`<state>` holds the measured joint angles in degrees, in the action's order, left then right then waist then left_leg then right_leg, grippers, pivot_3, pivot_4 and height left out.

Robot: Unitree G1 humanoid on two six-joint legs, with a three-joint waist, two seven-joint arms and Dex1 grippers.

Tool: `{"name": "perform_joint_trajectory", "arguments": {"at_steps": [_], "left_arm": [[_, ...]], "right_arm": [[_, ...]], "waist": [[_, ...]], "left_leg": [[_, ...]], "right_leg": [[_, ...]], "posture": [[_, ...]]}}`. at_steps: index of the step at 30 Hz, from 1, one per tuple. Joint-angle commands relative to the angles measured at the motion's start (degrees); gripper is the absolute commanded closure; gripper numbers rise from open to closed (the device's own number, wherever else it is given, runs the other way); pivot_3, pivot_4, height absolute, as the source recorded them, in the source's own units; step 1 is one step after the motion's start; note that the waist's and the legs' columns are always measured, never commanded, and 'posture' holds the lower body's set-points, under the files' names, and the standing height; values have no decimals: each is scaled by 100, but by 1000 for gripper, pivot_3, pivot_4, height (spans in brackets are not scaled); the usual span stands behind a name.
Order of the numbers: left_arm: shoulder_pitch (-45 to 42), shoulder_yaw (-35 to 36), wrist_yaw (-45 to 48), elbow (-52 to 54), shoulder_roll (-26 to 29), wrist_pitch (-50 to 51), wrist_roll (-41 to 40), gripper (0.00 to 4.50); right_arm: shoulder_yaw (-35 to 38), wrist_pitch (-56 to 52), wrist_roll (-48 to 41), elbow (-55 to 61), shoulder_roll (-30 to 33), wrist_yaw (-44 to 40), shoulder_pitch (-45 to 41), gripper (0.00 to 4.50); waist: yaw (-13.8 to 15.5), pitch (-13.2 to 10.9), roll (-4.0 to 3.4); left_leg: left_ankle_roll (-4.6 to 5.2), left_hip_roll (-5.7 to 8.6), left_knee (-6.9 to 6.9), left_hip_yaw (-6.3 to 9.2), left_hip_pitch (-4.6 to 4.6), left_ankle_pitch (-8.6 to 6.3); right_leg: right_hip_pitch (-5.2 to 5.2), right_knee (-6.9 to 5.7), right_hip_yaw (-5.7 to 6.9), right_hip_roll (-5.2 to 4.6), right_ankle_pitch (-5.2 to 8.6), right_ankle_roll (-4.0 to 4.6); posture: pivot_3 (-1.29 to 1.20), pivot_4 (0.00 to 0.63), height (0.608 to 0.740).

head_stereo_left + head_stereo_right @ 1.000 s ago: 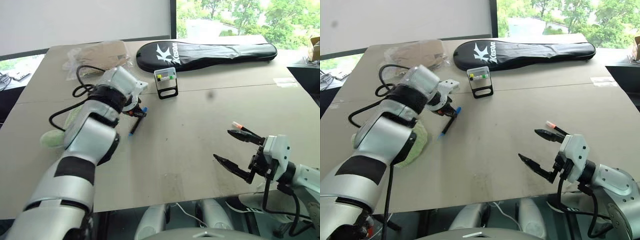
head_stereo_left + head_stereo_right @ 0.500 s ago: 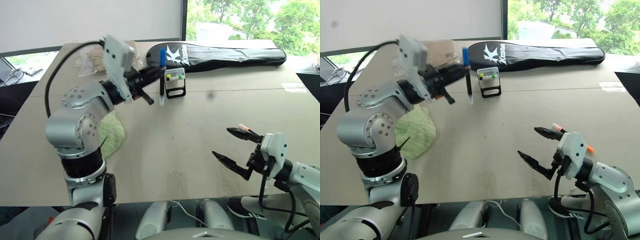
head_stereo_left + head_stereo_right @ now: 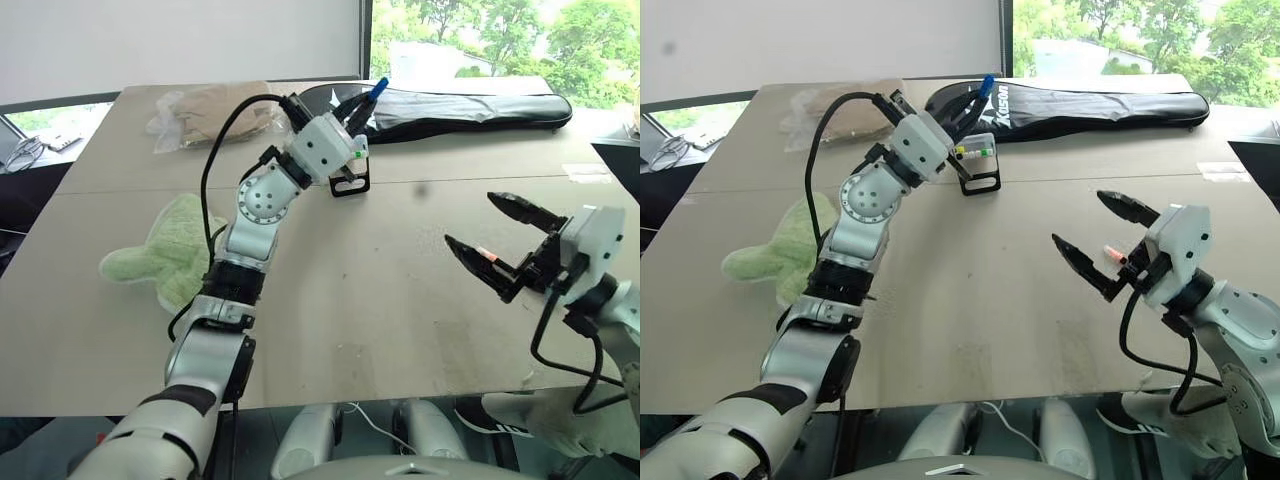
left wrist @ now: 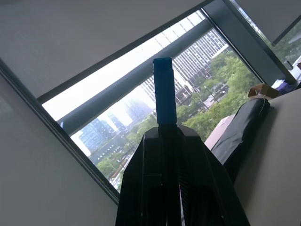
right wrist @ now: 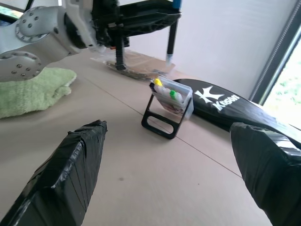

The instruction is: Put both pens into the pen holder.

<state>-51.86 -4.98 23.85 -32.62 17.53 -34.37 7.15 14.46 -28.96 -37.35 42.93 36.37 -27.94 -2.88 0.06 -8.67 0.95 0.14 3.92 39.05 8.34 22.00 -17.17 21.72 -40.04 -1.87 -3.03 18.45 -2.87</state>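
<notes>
— Where's the blue-ended pen [image 3: 374,90]?

— Clamped in the left end effector [image 3: 352,106], raised above the pen holder [image 3: 346,163], blue end uppermost.

— And the holder?

— Standing on the bench [image 3: 360,300], just before the black racket bag [image 3: 470,105].

— The other pen?

— The orange-tipped pen [image 3: 486,254] lies on the bench behind the right end effector [image 3: 490,242], whose fingers [image 5: 75,169] stand wide apart, empty. A green towel lies on the left.
</notes>
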Motion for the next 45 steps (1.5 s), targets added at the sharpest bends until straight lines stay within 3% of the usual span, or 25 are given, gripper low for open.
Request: {"name": "perform_joint_trajectory", "arguments": {"at_steps": [1, 7, 24, 27, 31, 34, 36, 38, 42, 45], "left_arm": [[-335, 67, -27, -665, 0, -743, -115, 4455], [-620, 69, 567, -1650, -203, -1362, -577, 4455], [-1012, -74, 65, -2982, -110, -1803, 128, 4455], [-1086, -244, -409, -3180, 58, -1901, 618, 3236], [-1072, -181, -216, -3095, 90, -2112, 454, 1562], [-913, -52, 765, -2623, -44, -1954, -338, 1403], [-502, -21, 1787, -1441, -231, -754, -1483, 1403], [249, -289, 2499, 574, -118, 1348, -2730, 1403], [1488, -668, 2246, 3858, 710, 5056, -4316, 1403], [1806, -673, 2231, 5023, 1315, 6648, -5107, 1403]], "right_arm": [[63, -534, -428, 499, 56, 509, -259, 0], [-35, -833, -399, 926, 239, 683, -142, 0], [141, -808, -408, 1067, 297, 778, 195, 0], [150, -782, -377, 1049, 311, 766, 244, 0], [234, -740, -221, 1010, 379, 708, 411, 0], [240, -863, 182, 809, 627, 755, 506, 0], [267, -870, 643, 547, 817, 860, 571, 0], [394, -934, 812, 322, 1031, 687, 730, 0], [514, -1384, 742, -496, 1534, 127, 770, 0], [433, -1738, 545, -1279, 1852, -393, 501, 0]], "waist": [[-20, 0, 0], [-67, 0, 0], [-105, 0, 0], [-110, 0, 0], [-103, 0, 1], [-89, 0, 0], [-87, 1, -1], [-109, 2, -3], [-276, 3, -7], [-264, 5, -13]], "left_leg": [[0, 0, 0, 1, 1, 0], [1, 2, 1, 11, 16, 0], [2, 5, 3, 15, 15, -1], [2, 6, 3, 15, 15, -1], [2, 6, 3, 15, 15, -1], [2, 7, 4, 16, 17, -1], [2, 7, 6, 19, 18, -1], [2, 6, 5, 20, 21, -1], [2, -10, -4, 18, 19, -1], [3, -12, -19, 4, -4, -1]], "right_leg": [[0, 1, 1, -1, 0, 0], [7, 5, 18, -3, 0, 0], [6, 3, 23, 1, 0, -1], [6, 2, 23, 2, 0, -1], [7, 1, 23, 1, 0, -1], [7, 2, 25, -1, 0, -1], [6, 4, 28, -4, 0, -1], [6, 6, 24, -8, 1, -1], [9, 9, -13, 2, 1, 0], [2, 3, -35, 5, 1, 1]], "posture": [[0, 150, 740], [0, 150, 740], [0, 150, 740], [0, 150, 740], [0, 150, 740], [0, 150, 740], [0, 150, 740], [0, 150, 740], [0, 150, 740], [0, 150, 740]]}}
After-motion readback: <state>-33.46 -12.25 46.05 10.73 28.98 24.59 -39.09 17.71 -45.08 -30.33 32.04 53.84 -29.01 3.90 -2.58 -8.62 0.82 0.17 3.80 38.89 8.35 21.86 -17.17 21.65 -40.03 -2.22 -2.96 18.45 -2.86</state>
